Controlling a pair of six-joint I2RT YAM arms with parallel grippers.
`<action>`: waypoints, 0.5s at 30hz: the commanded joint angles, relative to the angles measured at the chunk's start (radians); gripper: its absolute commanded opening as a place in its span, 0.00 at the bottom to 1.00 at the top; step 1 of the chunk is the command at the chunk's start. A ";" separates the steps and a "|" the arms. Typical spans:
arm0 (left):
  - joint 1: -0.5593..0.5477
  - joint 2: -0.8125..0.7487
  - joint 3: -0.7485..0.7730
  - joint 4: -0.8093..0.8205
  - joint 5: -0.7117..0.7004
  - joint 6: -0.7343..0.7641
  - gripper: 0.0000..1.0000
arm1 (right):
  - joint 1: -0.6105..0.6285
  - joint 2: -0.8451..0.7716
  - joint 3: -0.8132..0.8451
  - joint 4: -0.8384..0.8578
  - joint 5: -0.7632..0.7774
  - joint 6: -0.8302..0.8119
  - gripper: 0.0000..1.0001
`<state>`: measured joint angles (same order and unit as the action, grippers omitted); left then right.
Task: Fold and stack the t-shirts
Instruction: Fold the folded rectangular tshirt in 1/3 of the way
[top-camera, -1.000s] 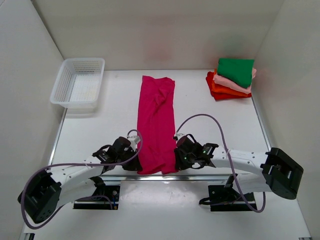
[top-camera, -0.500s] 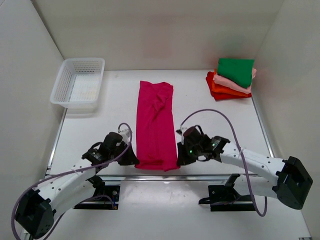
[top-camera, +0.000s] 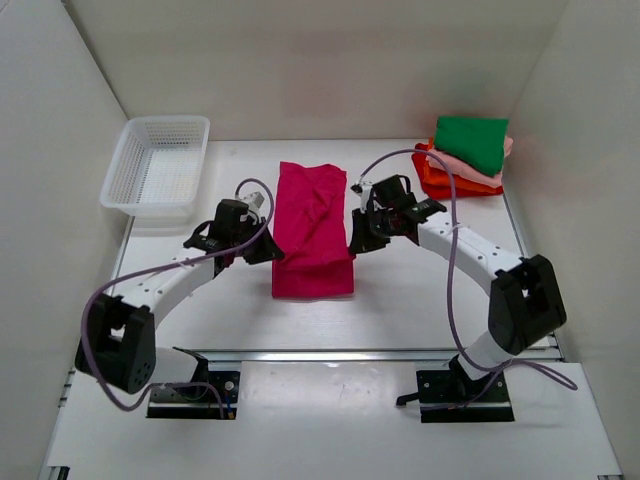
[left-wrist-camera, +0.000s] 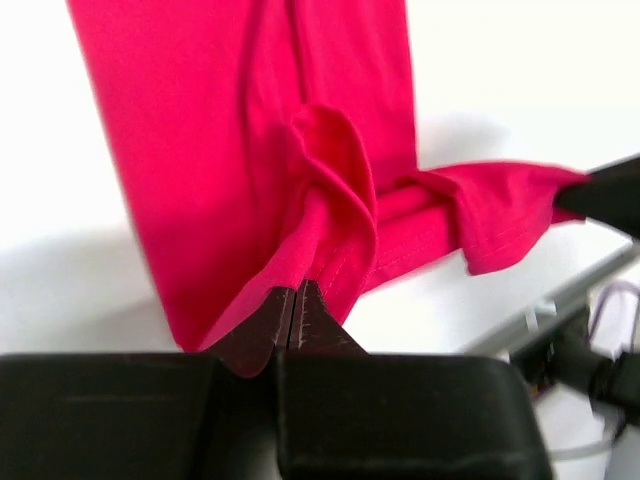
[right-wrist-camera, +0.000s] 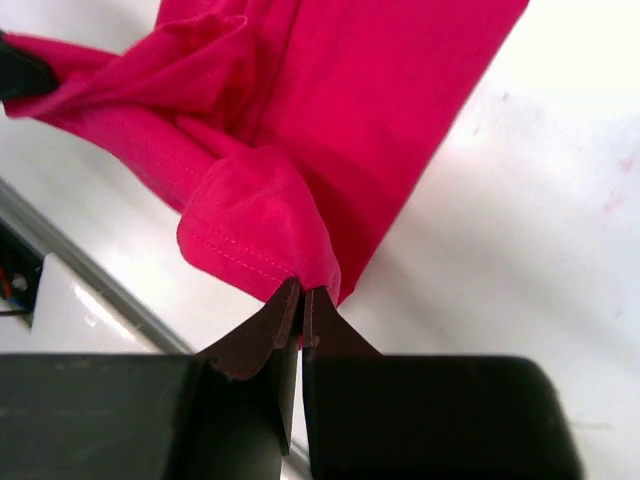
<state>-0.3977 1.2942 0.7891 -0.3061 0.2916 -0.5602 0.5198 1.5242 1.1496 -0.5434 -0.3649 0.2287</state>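
Note:
A magenta-pink t-shirt (top-camera: 312, 225) lies in a long strip at the table's middle, its near end lifted and carried back over itself. My left gripper (top-camera: 272, 252) is shut on the hem corner at the strip's left edge; the wrist view shows the cloth (left-wrist-camera: 330, 190) bunched at the closed jaws (left-wrist-camera: 296, 292). My right gripper (top-camera: 356, 243) is shut on the opposite corner, where the stitched hem (right-wrist-camera: 255, 225) hangs from the tips (right-wrist-camera: 302, 292). A stack of folded t-shirts (top-camera: 462, 160), green on top of light pink, orange and red, sits at the back right corner.
A white mesh basket (top-camera: 157, 167) stands at the back left of the table. White walls close in the sides and the back. A metal rail (top-camera: 330, 355) runs along the table's near edge.
Both grippers have travelled away from the near edge toward the middle, carrying the shirt's near end with them, so the strip now looks shorter with a fold forming at its front.

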 joint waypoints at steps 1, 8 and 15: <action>0.042 0.071 0.059 0.050 0.001 0.049 0.04 | -0.026 0.072 0.073 0.017 -0.034 -0.081 0.00; 0.100 0.197 0.085 0.147 0.020 0.066 0.05 | -0.050 0.204 0.153 0.051 -0.031 -0.111 0.00; 0.143 0.301 0.174 0.188 0.058 0.079 0.06 | -0.087 0.301 0.271 0.049 -0.026 -0.134 0.00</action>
<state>-0.2771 1.5913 0.9001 -0.1799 0.3241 -0.5049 0.4519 1.8088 1.3460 -0.5262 -0.3901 0.1268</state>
